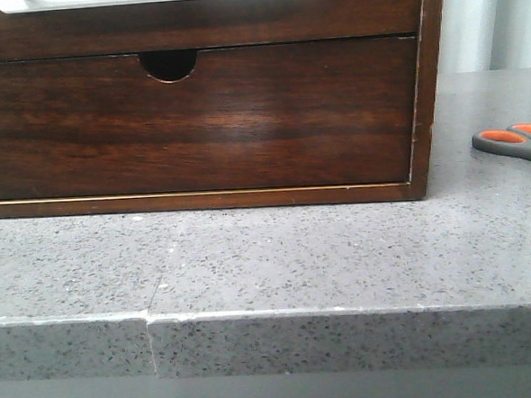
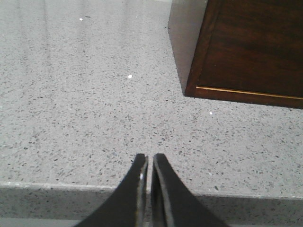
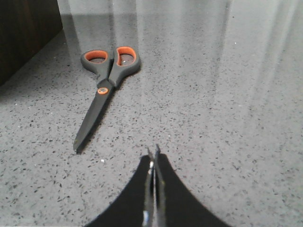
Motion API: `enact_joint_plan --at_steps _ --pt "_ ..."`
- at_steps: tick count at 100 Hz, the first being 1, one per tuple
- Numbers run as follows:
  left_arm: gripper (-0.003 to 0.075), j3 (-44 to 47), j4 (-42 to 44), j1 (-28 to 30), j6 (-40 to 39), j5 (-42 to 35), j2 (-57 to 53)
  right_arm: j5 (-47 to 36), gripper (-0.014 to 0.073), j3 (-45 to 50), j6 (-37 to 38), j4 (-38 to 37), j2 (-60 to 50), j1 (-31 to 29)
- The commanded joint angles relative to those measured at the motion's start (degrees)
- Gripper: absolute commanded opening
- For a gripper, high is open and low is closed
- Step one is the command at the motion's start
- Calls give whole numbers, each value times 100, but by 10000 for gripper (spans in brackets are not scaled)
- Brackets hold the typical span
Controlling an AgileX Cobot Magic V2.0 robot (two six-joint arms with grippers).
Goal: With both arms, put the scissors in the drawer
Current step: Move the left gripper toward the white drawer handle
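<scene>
Front view: the target drawer point(image 1: 191, 14), cropped at the upper edge, appears shut, though little of it is shown; the notched drawer point(image 1: 198, 122) lies below it. The scissors point(image 1: 517, 143) lie on the speckled desk point(image 1: 278, 252), beside the cabinet. Left wrist view: the left end effector point(image 2: 148, 163) is seen pressed together, empty, over the desk near the cabinet corner point(image 2: 194, 90). Right wrist view: the right end effector point(image 3: 152, 153) is likewise closed and empty, near the blade tips. Nothing is judged done; opening, grasping and placing remain.
</scene>
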Motion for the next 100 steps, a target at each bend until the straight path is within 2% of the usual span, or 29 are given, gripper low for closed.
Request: enact_joint_plan --at_steps 1,23,37,44,46,51,56,61,78,100 --pt "-20 120 -77 1 -55 -289 -180 -148 -57 174 -7 -18 -158 -33" --pt "-20 120 39 1 52 -289 -180 -161 -57 174 -7 -18 -158 -33" --pt "-20 120 294 1 104 -571 -180 -535 -57 174 -7 -96 -158 -33" --pt "-20 120 -704 1 94 -653 -180 -903 -57 174 -7 -96 -158 -33" --pt "-20 120 -1410 1 94 -653 -180 -1049 -57 174 -7 -96 -158 -33" --pt "-20 120 -2545 1 94 -653 -180 -1439 -57 174 -7 38 -158 -33" --pt "-20 120 -3646 1 94 -653 -180 -1909 -57 174 -7 377 -158 -33" --pt "-20 120 -4199 1 94 -653 -180 -2282 -57 174 -7 811 -158 -33" --pt "-20 120 -5327 1 94 -695 -180 -2555 -57 162 -7 1964 -158 -33" --pt "-20 -157 -5466 -44 329 -476 -180 -2625 -57 -18 -7 2554 -158 -33"
